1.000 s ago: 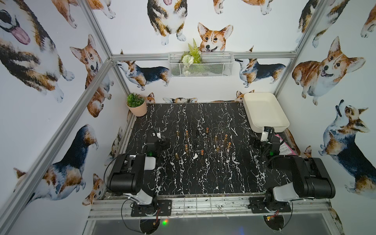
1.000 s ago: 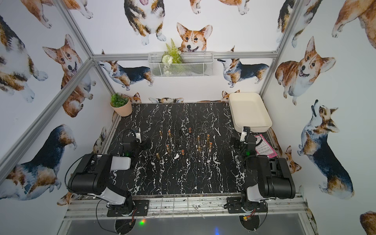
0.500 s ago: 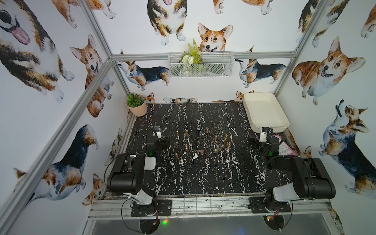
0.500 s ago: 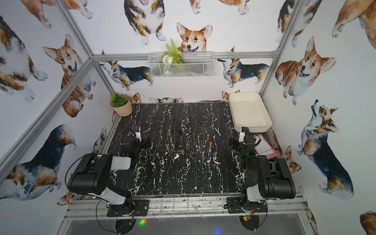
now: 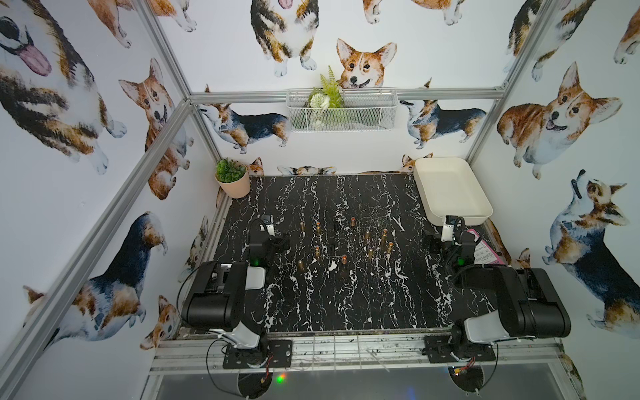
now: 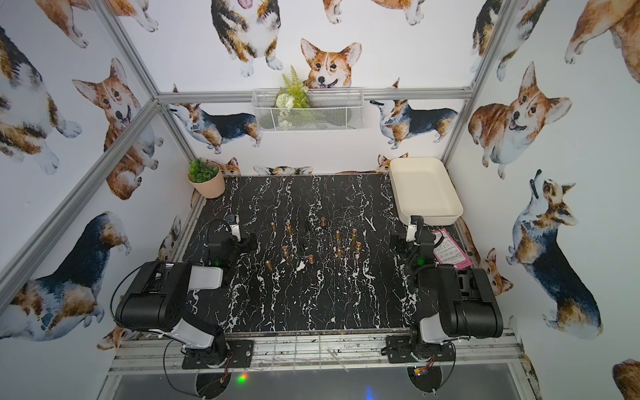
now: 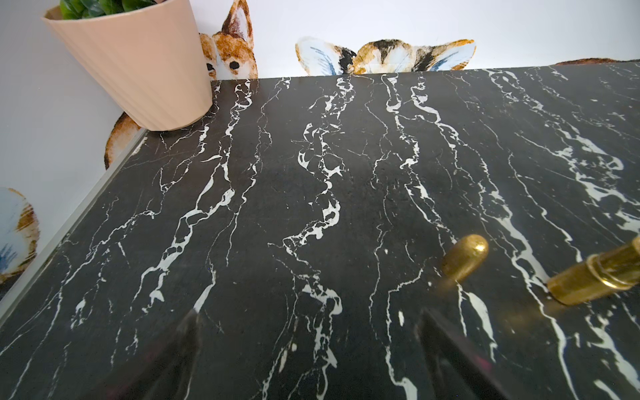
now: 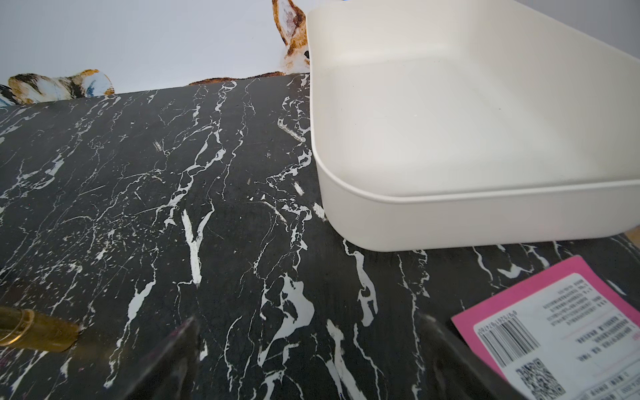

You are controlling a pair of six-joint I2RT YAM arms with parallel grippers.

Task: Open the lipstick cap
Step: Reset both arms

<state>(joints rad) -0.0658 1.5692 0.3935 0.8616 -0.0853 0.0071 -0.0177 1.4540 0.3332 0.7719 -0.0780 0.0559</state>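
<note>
Approach: left gripper point(image 7: 311, 349) and right gripper point(image 8: 308, 353) spread wide, empty; next likely needs reaching slim gold metal lipstick tube point(image 5: 302, 225) at left's two o'clock.

Corgi wallpaper point(image 5: 363, 65) and background bits
Black marble tabletop point(image 5: 346, 304), peach plant pot point(image 5: 232, 185) in far left corner, cream tray point(image 5: 450, 190) in far right, pink barcode label point(image 5: 483, 251) flat near its front end, wire basket point(image 5: 367, 116) with fern point(image 5: 330, 90) on back rail.

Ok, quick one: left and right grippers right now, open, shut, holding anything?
Left gripper: open, holding nothing.
Right gripper: open, holding nothing.
</note>
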